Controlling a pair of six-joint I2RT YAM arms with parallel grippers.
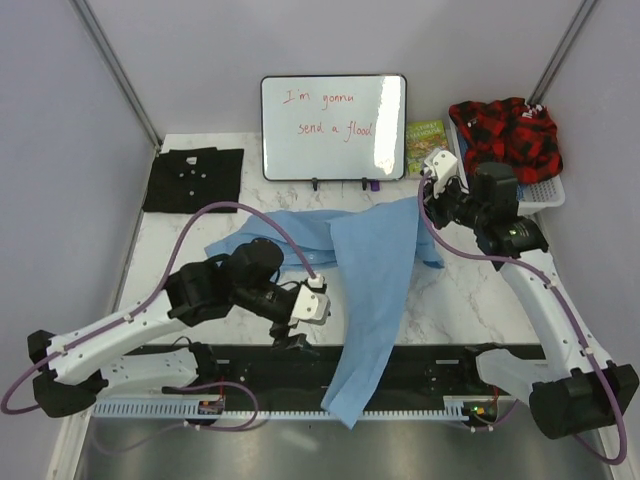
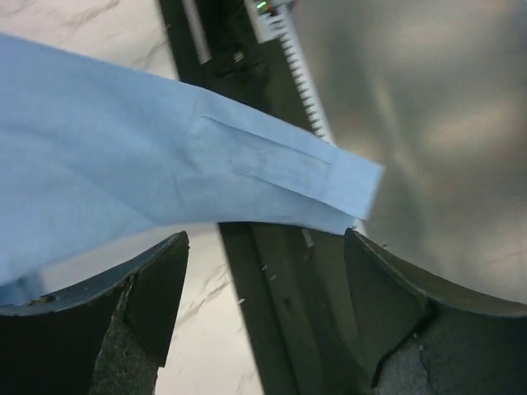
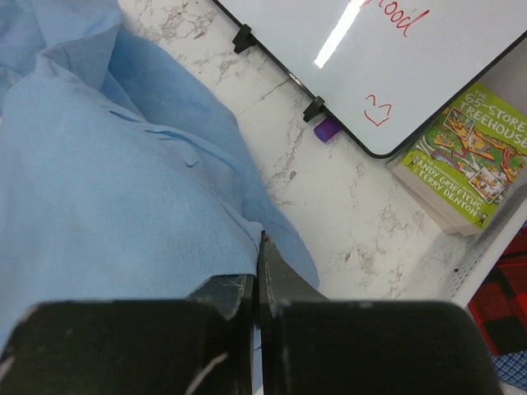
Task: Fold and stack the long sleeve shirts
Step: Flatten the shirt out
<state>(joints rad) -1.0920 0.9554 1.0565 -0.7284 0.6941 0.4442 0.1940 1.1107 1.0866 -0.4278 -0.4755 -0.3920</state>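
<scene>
The light blue shirt (image 1: 375, 270) lies spread over the middle of the table, with one sleeve hanging over the near edge. My right gripper (image 1: 430, 192) is shut on its far right edge and holds that part lifted. In the right wrist view the jaws (image 3: 262, 247) pinch the blue cloth (image 3: 107, 189). My left gripper (image 1: 293, 335) is open and empty, just left of the hanging sleeve. In the left wrist view the sleeve cuff (image 2: 305, 169) crosses just beyond my open fingers (image 2: 156, 288). The black shirt (image 1: 193, 178) lies folded at the back left.
A whiteboard (image 1: 333, 127) stands at the back centre, with a green book (image 1: 425, 145) beside it. A white basket (image 1: 548, 190) with red plaid cloth (image 1: 505, 130) sits at the back right. A black rail (image 1: 250, 360) runs along the near edge.
</scene>
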